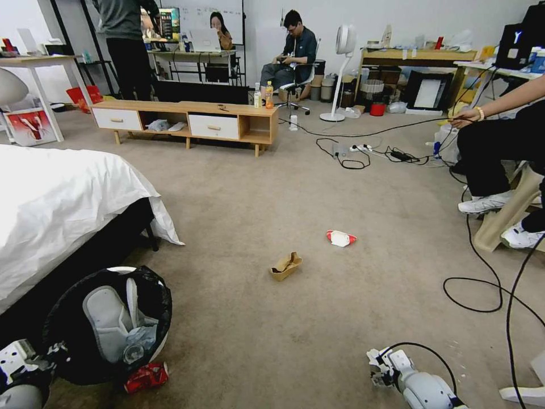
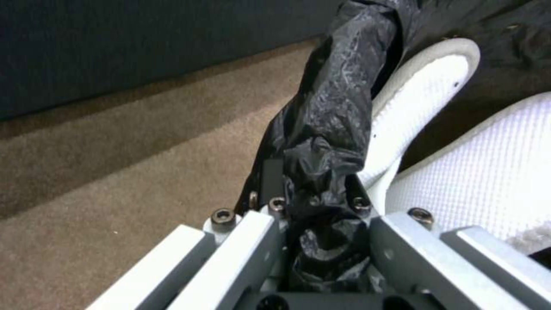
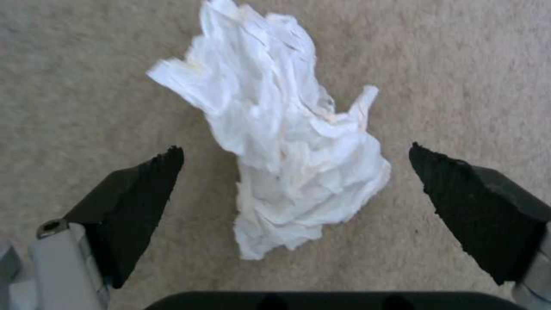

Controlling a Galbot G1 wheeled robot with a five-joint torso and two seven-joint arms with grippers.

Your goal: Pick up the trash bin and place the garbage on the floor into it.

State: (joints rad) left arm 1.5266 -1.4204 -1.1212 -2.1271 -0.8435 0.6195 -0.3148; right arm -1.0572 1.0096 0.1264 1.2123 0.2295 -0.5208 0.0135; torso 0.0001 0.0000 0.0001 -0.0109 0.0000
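Down at the robot's left, the trash bin point(image 1: 108, 324) sits tilted beside the bed point(image 1: 57, 210), its black bag point(image 2: 327, 129) bunched and pinched between the closed fingers of the left gripper point(image 2: 321, 241), which grips the liner at the rim. Inside the bin lie a grey oval flap point(image 1: 108, 324), a clear plastic bottle point(image 1: 133, 352) and some pale wadding, and a crushed red can point(image 1: 146, 377) rests against the bin's outer wall on the floor point(image 1: 255, 193). The right gripper point(image 3: 295, 185) hovers low over the carpet at the robot's right with its black fingertips point(image 3: 143, 189) spread wide on either side of a crumpled white tissue point(image 3: 287, 142), not touching it. Farther out on open carpet lie a tan folded cardboard point(image 1: 286, 265) and, just beyond it, a red-and-white packet point(image 1: 341, 238), well apart from both grippers. Black cables point(image 1: 482, 284) loop over the carpet on the right, near a seated person's shoes point(image 1: 488, 203). A low wooden cabinet point(image 1: 187, 122) stands across the room, with two upright drink bottles point(image 1: 264, 95) on its end. The middle of the carpet between bed and cables lies open; the bed's edge hems in the left side.
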